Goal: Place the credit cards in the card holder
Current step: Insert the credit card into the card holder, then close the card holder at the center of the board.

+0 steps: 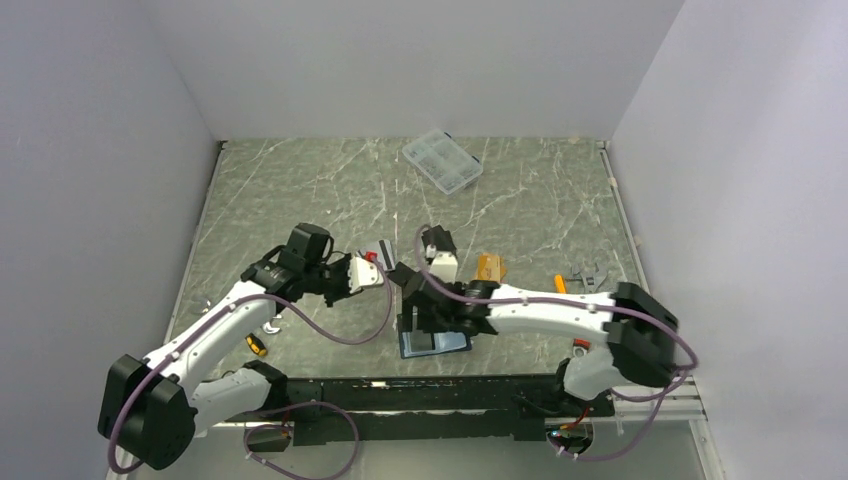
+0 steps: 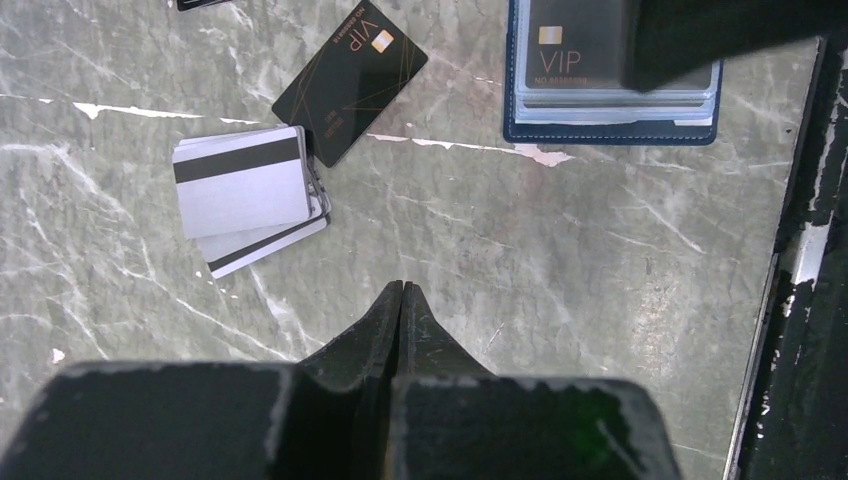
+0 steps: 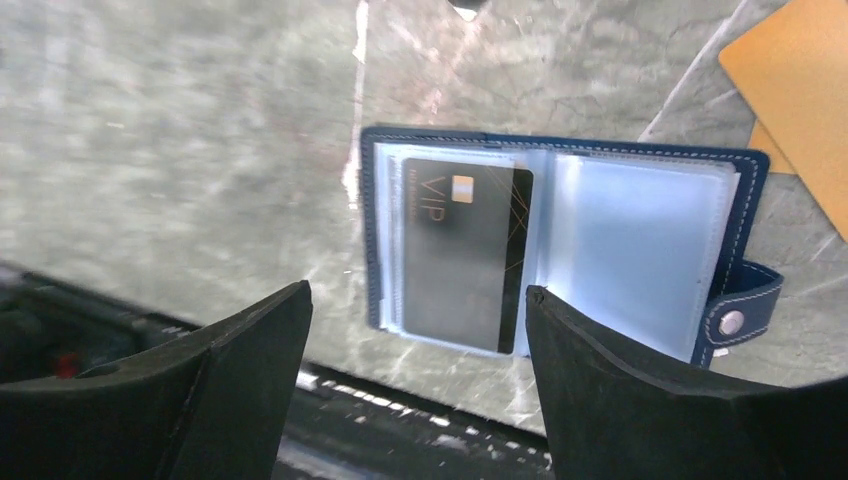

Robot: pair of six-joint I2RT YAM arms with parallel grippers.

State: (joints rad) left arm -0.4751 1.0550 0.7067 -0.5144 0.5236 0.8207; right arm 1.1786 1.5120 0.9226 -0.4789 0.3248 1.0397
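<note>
Right wrist view: my right end effector (image 3: pixel 415 290) stands wide and empty, the open card holder (image 3: pixel 640 260) with one black card (image 3: pixel 460 260) just ahead of it; my left end effector (image 2: pixel 401 290) is closed, empty

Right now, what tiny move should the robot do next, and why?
Probably open the left tool and ease it toward the silver card stack. That tool is shut and empty, the stack lies loose on the table just ahead of it, and the card holder lies open with one black card showing inside, its other pocket looking free.
</note>
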